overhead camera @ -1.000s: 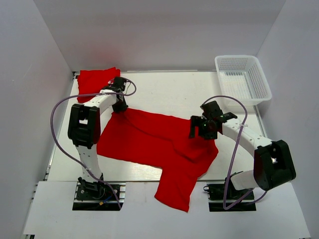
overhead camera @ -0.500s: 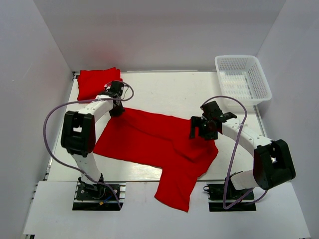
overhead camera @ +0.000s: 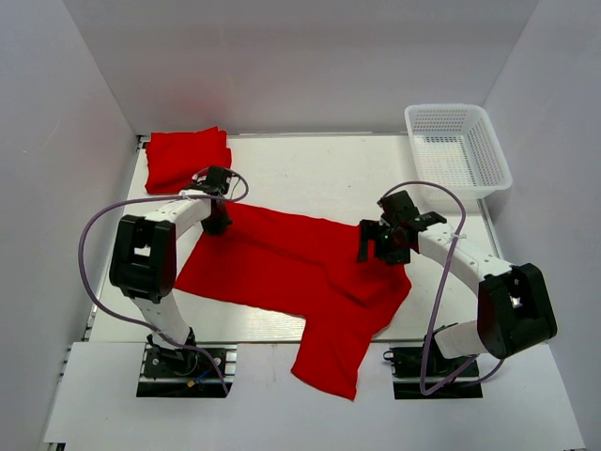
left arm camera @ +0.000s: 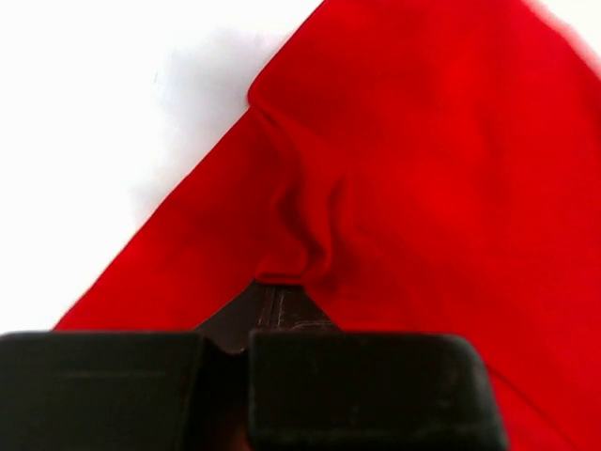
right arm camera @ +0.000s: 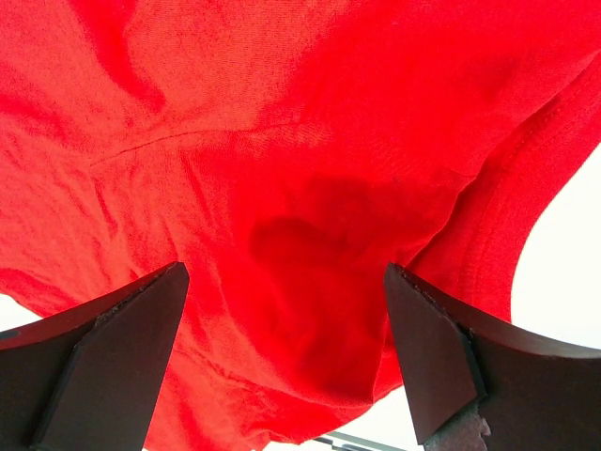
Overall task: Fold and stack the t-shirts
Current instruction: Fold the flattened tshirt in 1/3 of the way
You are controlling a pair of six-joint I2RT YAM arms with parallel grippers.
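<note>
T-shirts, two in view, both plain red. Take the basket [overhead camera: 446,108], the white mesh one at the far right corner of the bench [overhead camera: 319,174], as your reference.

1. Spread t-shirt [overhead camera: 300,272]: it lies open on the bench, to the left of the basket and nearer to you. One part of it hangs over the near edge of the bench, well apart from the basket. The cloth shows creases and is not flat throughout.

2. Folded t-shirt [overhead camera: 186,158]: it sits at the far left corner, level with the basket and across the full width of the bench from it. It does not touch the spread t-shirt.

3. Left gripper [overhead camera: 216,224]: it is at the corner of the spread t-shirt farthest from the basket on the left. In the left wrist view you see the jaws closed, with a ridge of red cloth pinched between them and gathered into a pleat.

4. Right gripper [overhead camera: 380,246]: it stands over the edge of the spread t-shirt nearest the basket. Its fingers [right arm camera: 103,348] are spread wide, with red cloth filling the gap below them. It holds nothing. You cannot tell whether the tips touch the cloth.
</note>
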